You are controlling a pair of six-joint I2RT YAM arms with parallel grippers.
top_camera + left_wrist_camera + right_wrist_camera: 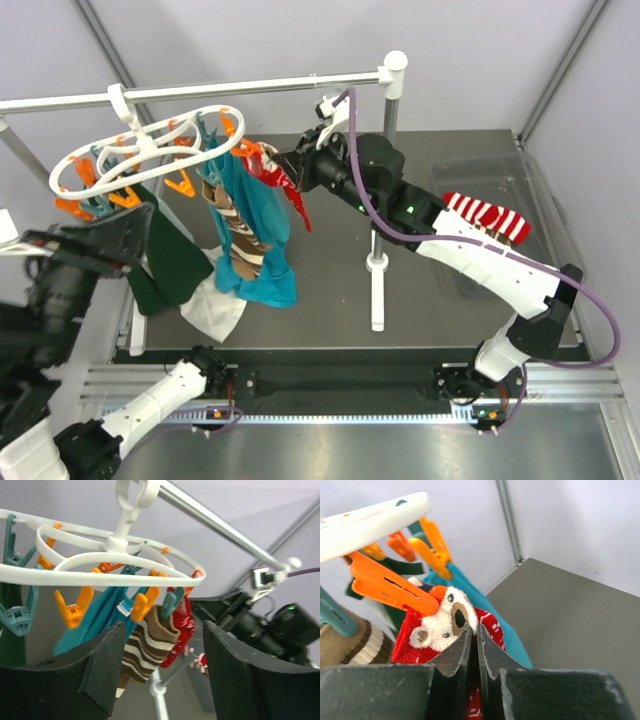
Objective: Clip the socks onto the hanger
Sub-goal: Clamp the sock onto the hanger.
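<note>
The white oval hanger (140, 150) hangs by its hook from the rail, with orange and teal pins. A brown striped sock (150, 645) hangs from a teal pin, beside a red sock (181, 627). My right gripper (475, 636) is shut on that red sock (492, 625), which has a bear face, right under an orange pin (385, 587) that touches the sock's top edge. In the top view the right gripper (290, 172) is at the hanger's right end. Another red striped sock (487, 217) lies in the clear tray. My left gripper (165, 665) is open and empty below the hanger.
A teal garment (258, 235), a dark green cloth (172, 258) and a white cloth (215, 305) hang or lie under the hanger. The long white rail (250, 85) and its post (378, 262) stand mid-table. A clear tray (500, 175) sits at the right.
</note>
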